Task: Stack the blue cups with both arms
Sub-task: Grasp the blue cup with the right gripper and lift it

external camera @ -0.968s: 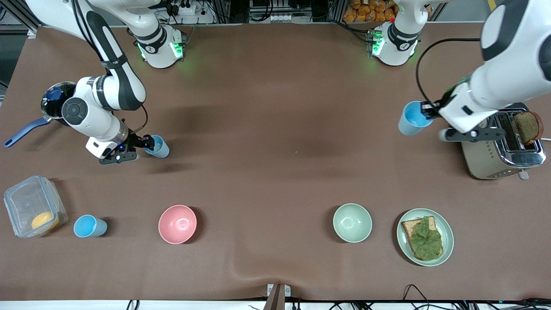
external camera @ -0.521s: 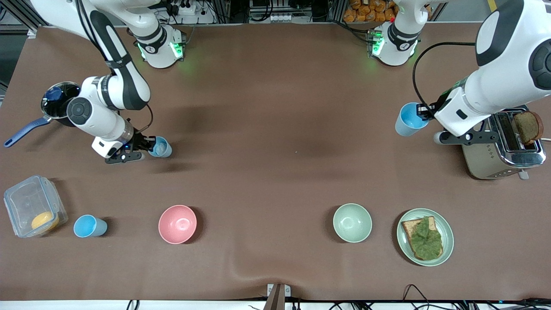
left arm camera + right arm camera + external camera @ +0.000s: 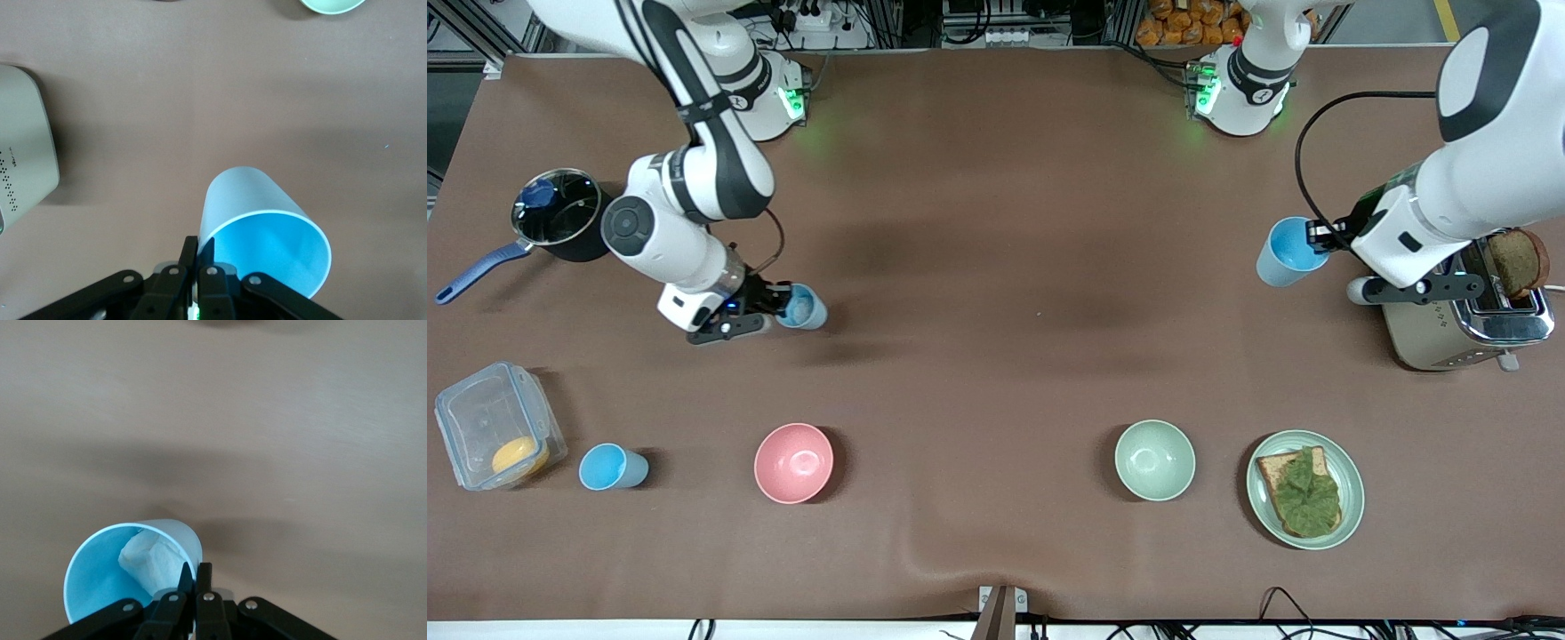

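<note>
Brown cloth covers the table (image 3: pixel 996 222) I am working over, and both arms already carry a cup. My left arm (image 3: pixel 1485 169) comes in from its end of the table; its gripper (image 3: pixel 1320 238) is pinched shut on the rim of one blue cup (image 3: pixel 1288 252), one finger inside the wall and one outside, holding it in the air just beside the toaster (image 3: pixel 1467 307). In the left wrist view that cup (image 3: pixel 263 233) looks empty and hangs tilted over bare cloth. My right arm (image 3: pixel 685 196) has its gripper (image 3: pixel 769 300) clamped the same way on a second cup (image 3: pixel 802 308), low over the cloth near the pan (image 3: pixel 551 213). The right wrist view shows something pale and crumpled inside this cup (image 3: pixel 130 570); I cannot tell what it is. A third cup (image 3: pixel 609 468) stands untouched near the front camera, between the box (image 3: pixel 494 436) and the pink bowl (image 3: pixel 793 462); the green bowl (image 3: pixel 1154 460) and plate (image 3: pixel 1305 489) sit toward the left arm's end. I judge we are at the carry step: both cups gripped, none nested. Next I need to bring the two together over the middle, level one, and lower the other into it squarely, since rim grips may let a cup swing.
</note>
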